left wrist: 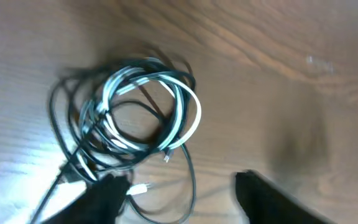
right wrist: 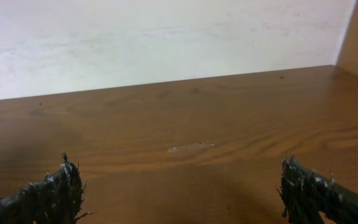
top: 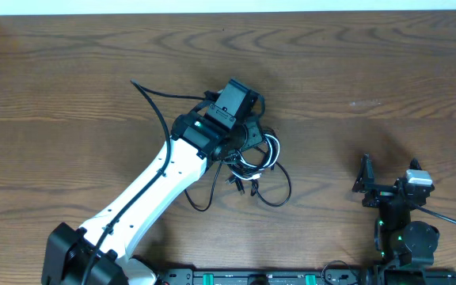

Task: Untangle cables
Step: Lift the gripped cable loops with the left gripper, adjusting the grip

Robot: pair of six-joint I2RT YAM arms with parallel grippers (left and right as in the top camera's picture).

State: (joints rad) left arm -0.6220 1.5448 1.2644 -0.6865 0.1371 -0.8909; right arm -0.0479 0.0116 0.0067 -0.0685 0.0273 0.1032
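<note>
My left gripper (left wrist: 185, 199) hangs right above the cables (left wrist: 142, 106), jaws spread apart and pinching nothing. The black and white coils lie tangled together on the table (top: 386, 71). My right gripper (right wrist: 185, 199) sits well to the right of the cables, jaws spread wide, empty.
</note>
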